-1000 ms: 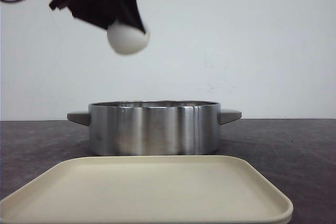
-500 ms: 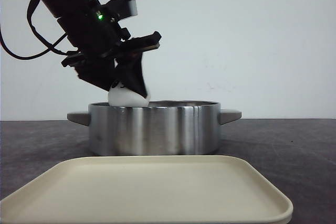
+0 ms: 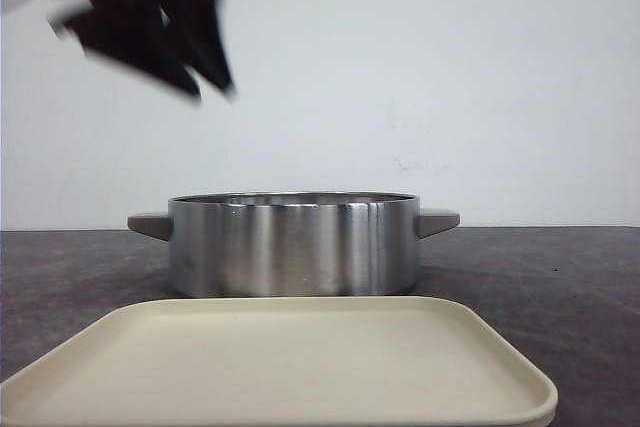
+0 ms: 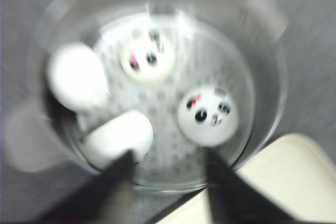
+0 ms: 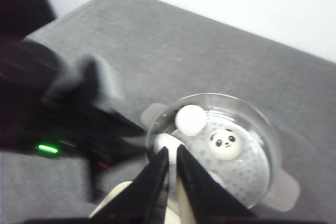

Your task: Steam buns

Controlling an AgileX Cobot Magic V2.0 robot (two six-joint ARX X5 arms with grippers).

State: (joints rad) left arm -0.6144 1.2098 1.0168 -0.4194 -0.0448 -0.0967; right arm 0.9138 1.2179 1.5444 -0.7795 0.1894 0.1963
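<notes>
Left gripper (image 3: 205, 82) lifted, empty | buns (image 4: 207, 115) in pot (image 3: 292, 244) | dark table (image 3: 560, 277)

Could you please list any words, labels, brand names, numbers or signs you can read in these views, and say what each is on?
None: no readable text in any view.
The buns carry only printed panda faces, no writing.
The steel pot and the cream tray show no label or brand.
The left gripper is too blurred to show any marking.

From my front view the pot (image 3: 292, 243) wall hides the buns (image 4: 206, 115) entirely. My left gripper (image 3: 205, 82), at eleven o'clock above it, is motion-smeared, cut off by the top edge.
</notes>
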